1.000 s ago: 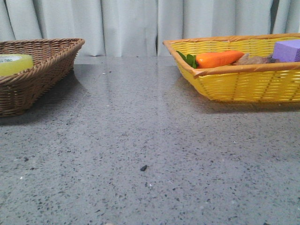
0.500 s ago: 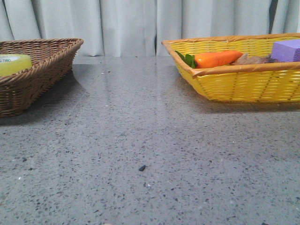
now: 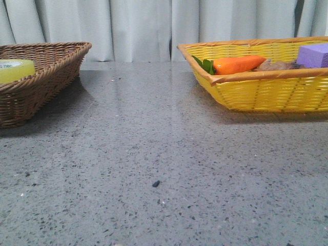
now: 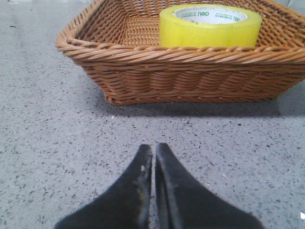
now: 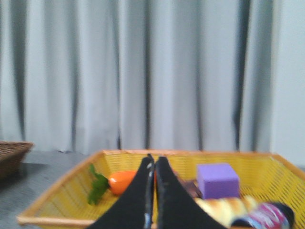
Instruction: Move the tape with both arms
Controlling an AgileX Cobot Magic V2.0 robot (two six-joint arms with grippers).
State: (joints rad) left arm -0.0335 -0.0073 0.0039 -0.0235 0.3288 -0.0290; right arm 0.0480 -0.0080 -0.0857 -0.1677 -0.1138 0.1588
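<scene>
Peeking over basket [image 3: 46, 77] rim: half-hidden tape [image 3: 15, 70].

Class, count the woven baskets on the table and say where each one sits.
2. The brown basket sits at the table's left and holds the tape; the yellow basket sits at the right and holds a carrot and a purple block.

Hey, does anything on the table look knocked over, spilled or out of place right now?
Nothing stands out. The tape lies flat inside the brown wicker basket, and the carrot and purple block sit inside the yellow basket. Only a small dark speck marks the bare grey tabletop.
</scene>
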